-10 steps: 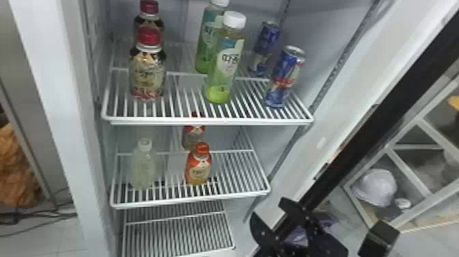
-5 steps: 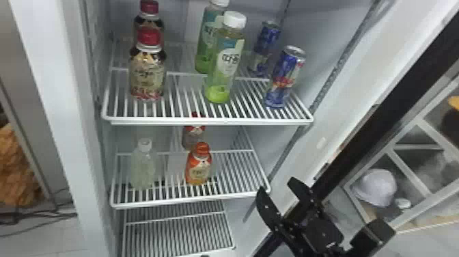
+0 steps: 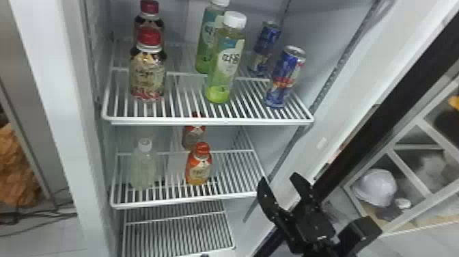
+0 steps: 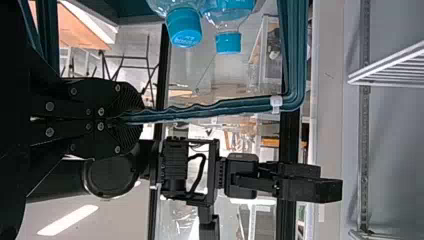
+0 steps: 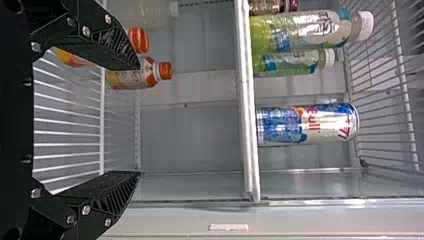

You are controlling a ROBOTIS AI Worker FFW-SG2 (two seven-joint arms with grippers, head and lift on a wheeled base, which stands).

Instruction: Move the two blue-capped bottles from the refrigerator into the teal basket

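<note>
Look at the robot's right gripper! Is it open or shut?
Open. In the right wrist view, the two fingers of the right gripper stand wide apart, with nothing held between them.

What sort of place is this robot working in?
Probably a robotics lab or workshop: the robot's open right gripper is at a refrigerator whose wire shelves hold drinks, and loose cables lie on the floor.
</note>
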